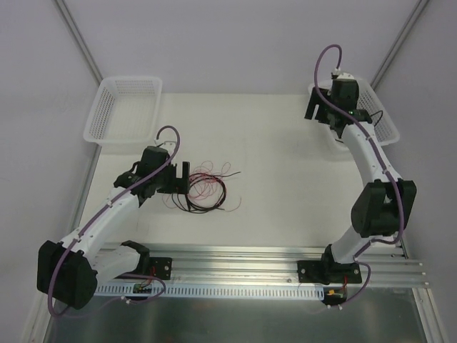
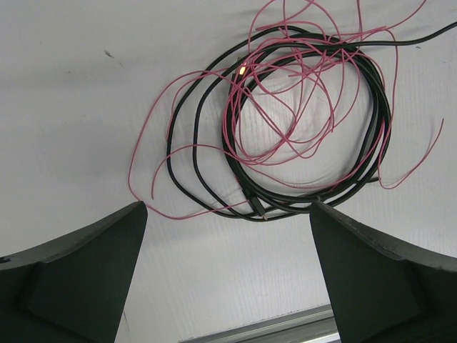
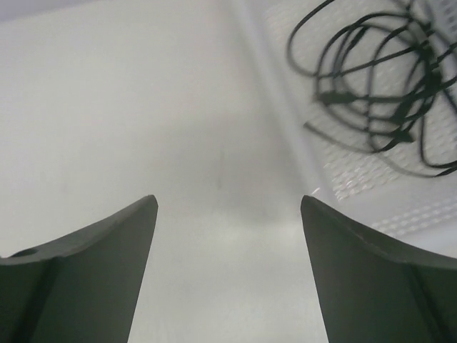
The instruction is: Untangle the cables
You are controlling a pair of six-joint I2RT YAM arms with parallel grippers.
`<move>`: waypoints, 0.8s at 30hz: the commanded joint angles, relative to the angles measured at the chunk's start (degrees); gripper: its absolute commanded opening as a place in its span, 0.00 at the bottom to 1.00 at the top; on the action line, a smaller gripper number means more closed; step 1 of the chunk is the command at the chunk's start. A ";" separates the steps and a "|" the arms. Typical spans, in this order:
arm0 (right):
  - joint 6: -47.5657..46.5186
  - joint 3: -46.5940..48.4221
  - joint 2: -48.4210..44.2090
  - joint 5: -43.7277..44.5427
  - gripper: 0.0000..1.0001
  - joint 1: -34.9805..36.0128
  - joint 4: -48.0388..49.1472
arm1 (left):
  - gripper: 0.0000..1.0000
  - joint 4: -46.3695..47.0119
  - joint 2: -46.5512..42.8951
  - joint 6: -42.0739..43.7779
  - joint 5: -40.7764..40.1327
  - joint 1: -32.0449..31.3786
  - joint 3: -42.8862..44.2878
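A coiled black cable tangled with fine pink-red wire lies on the white table left of centre; in the left wrist view the bundle fills the upper middle, a small plug at its lower edge. My left gripper is open and empty, just left of the bundle, its jaws wide apart. More black cables lie in the white basket at the back right. My right gripper is open and empty, over the table beside that basket's left rim.
An empty white mesh basket stands at the back left. The back-right basket is partly hidden by my right arm. An aluminium rail runs along the near edge. Grey walls close in the table.
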 commanded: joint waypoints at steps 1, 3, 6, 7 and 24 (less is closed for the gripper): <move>3.19 -8.40 -11.32 -3.74 0.86 6.34 2.71 | 0.99 0.65 1.45 -1.30 0.16 0.67 0.64; 5.64 -15.68 -14.31 -4.72 0.86 11.16 2.97 | 0.98 0.47 2.33 -1.92 0.16 0.67 0.81; 8.63 -25.02 -20.99 -4.11 0.86 18.03 4.28 | 0.96 0.03 4.87 -4.29 2.18 0.58 1.51; 10.38 -27.04 -22.49 -3.32 0.87 19.70 4.55 | 0.95 -0.06 6.53 -5.69 2.97 0.67 1.69; 22.00 -48.94 -41.74 5.56 0.86 43.88 5.35 | 0.21 8.29 30.27 -31.43 0.60 -13.11 6.87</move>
